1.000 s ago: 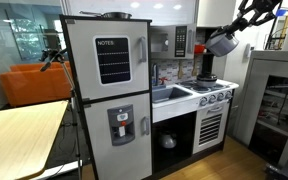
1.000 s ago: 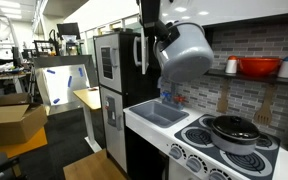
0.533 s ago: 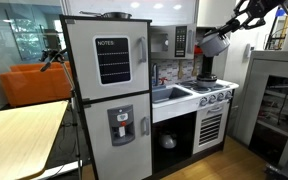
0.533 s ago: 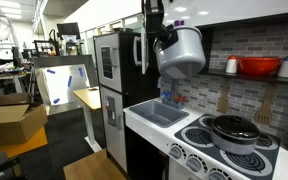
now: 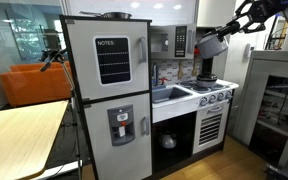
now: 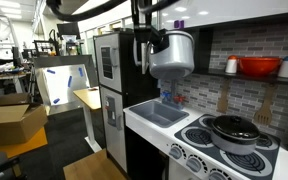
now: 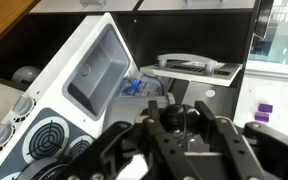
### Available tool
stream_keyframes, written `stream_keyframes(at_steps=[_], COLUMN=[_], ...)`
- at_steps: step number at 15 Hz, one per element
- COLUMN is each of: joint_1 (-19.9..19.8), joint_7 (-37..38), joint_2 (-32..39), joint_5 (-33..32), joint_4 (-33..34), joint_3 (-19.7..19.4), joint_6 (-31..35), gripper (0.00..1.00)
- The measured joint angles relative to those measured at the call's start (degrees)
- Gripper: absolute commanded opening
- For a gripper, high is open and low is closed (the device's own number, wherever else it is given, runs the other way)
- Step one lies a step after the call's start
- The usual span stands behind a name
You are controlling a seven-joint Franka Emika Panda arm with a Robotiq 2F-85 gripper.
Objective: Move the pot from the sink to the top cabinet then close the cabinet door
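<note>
My gripper (image 6: 155, 39) is shut on the pot (image 6: 172, 56) and holds it in the air above the sink (image 6: 158, 114). The pot is grey outside and hangs tilted from its rim. In the other exterior view the gripper (image 5: 227, 30) carries the pot (image 5: 212, 44) at the height of the microwave (image 5: 180, 42), over the stove (image 5: 212, 93). In the wrist view the fingers (image 7: 219, 135) clamp a dark, shiny rounded part of the pot (image 7: 177, 119). Beyond them lies a dark-lined compartment (image 7: 184, 35), the top cabinet, with a grey handled door (image 7: 197, 67) standing open.
A dark lidded pot (image 6: 234, 130) sits on a stove burner. A red bowl (image 6: 257, 67) and two white shakers (image 6: 231, 66) stand on the shelf behind. The white fridge (image 5: 107, 95) stands beside the sink (image 5: 169, 95). A wooden table (image 5: 19, 135) fills the near corner.
The gripper has carried the pot slightly down and across, away from the closer exterior camera. The pot has swung nearer to upright. The grip has not changed.
</note>
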Motion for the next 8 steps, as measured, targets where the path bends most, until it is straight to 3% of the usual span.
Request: stream_keyframes(at_steps=[8], joint_1=[-0.2], joint_7=[-8.5], joint_2=[0.0], joint_5=[6.9], joint_4=[-3.6], joint_3=[0.3], joint_6=[-1.6], gripper=[0.14])
